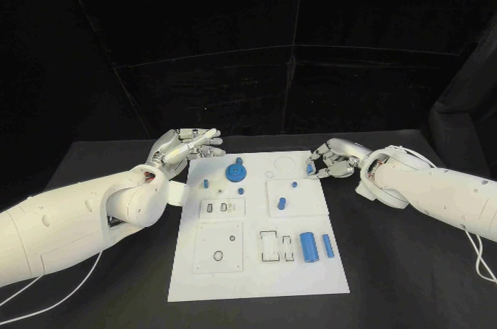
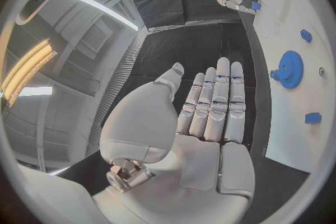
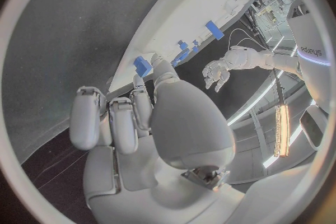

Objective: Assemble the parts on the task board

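Blue part [image 1: 309,169] perhaps touching right hand [image 1: 337,159]

The task board [image 1: 259,271] looks like matt white plastic, smooth, with the blue parts on it, such as the toothed gear [image 1: 237,172] and the two cylinders [image 1: 309,246], in a duller matt blue plastic. The table [image 1: 414,286] wears a black cloth, matt and lightly creased. Each robot hand, left [image 2: 210,106] and right [image 3: 133,123], has a smooth satin silver finish, metal or plastic I cannot tell, while the arms [image 1: 62,228] are glossy white plastic shells.
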